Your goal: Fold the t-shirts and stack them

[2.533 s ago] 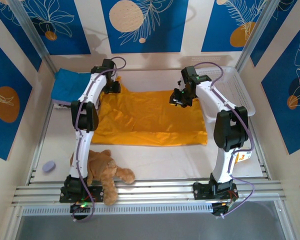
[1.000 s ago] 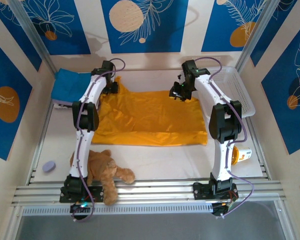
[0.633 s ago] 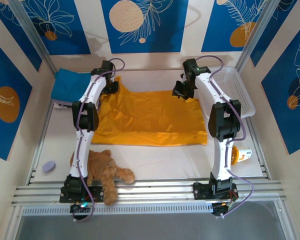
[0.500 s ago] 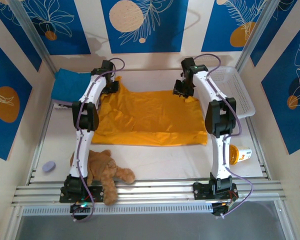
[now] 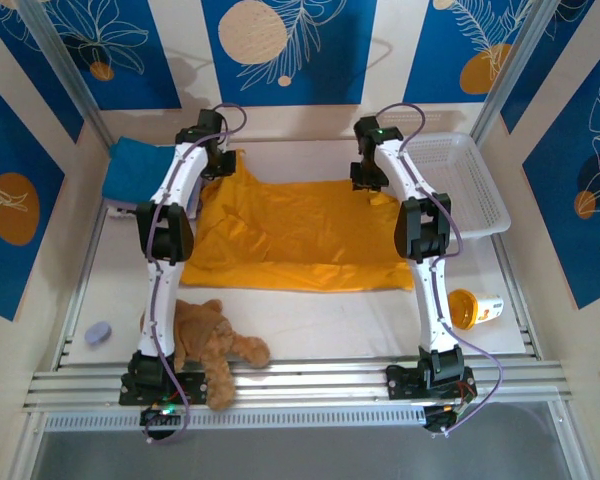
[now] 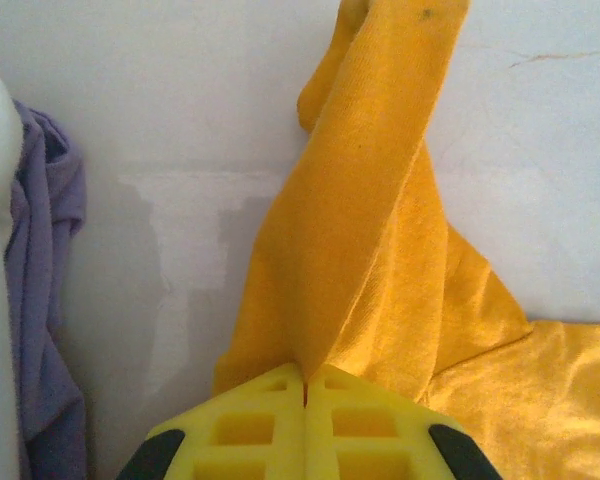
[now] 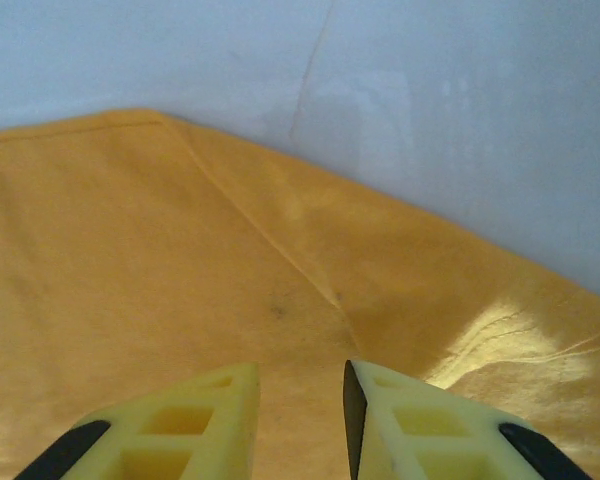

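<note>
1. Far left, near edge: a small purple object is lying by itself on the white counter, well apart from the clothes.
2. Far left corner: the blue t-shirt is sitting folded into a rectangle. In my left wrist view the pale lilac t-shirt is showing as a bunched edge, with bare counter between it and the orange cloth.
3. I am watching the left tool working at the far left corner of the mustard-orange t-shirt. Its yellow fingers are pressing together with a fold of that shirt pinched between them, and the cloth is running away from the tips as a twisted strip.
4. By the left arm's base, a brown teddy is lying at the counter's front edge.
5. Centre: the mustard-orange t-shirt is lying spread across the middle of the counter between the two arms, its near edge running fairly straight and wrinkles gathering toward the left.
6. The right tool is hovering at the shirt's far right corner. Its fingers are standing apart with a narrow gap, and flat cloth is showing between them. I cannot tell whether the tips are touching the fabric.
7. Right: a white basket is standing just beside the shirt's right edge, and an orange cup is lying on its side near the right arm.
</note>
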Available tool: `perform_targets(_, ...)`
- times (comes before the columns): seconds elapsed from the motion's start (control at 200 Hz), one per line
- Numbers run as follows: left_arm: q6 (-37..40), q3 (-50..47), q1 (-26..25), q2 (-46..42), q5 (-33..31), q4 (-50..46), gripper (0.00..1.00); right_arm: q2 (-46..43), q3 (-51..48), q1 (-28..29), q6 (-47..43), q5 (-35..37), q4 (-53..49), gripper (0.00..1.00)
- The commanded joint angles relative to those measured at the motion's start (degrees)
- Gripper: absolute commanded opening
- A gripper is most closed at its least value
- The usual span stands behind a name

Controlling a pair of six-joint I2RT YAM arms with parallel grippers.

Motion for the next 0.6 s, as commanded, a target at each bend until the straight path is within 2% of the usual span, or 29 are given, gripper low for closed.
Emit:
perform_targets(0.0, -0.57, -0.85, -0.05, -2.76, 1.34, -0.12, 0.0, 0.69, 0.36, 1.12, -2.8, 4.36, -2.55, 0.31)
perform_targets(0.595, -0.6, -1.79, -0.04, -3.38, 1.49, -0.13, 0.0, -0.02, -4.25, 2.48, -4.37, 13.34, -2.39, 0.32)
